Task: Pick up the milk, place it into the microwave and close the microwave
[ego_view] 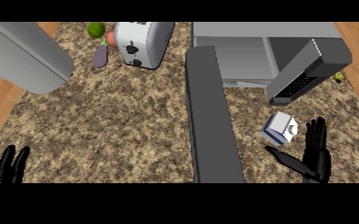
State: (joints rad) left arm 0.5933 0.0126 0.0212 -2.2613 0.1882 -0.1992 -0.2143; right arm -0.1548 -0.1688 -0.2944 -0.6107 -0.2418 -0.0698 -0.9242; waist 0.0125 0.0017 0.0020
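A small white and blue milk carton [279, 128] stands on the speckled counter, right of centre, just in front of the microwave [242, 57]. The microwave's light grey interior faces me and its door [212, 118] swings out toward me as a long dark grey slab. My right hand [313, 153] is open just below and right of the carton, fingers straight up and thumb spread left, not touching it. My left hand [14, 163] rests open at the lower left edge, fingers up.
A white toaster [142, 42] stands at the back, with an eggplant [100, 57], a green lime [96, 29] and a reddish fruit [111, 38] left of it. A large grey rounded body [32, 57] fills the upper left. A grey and black panel [308, 71] slants beside the microwave.
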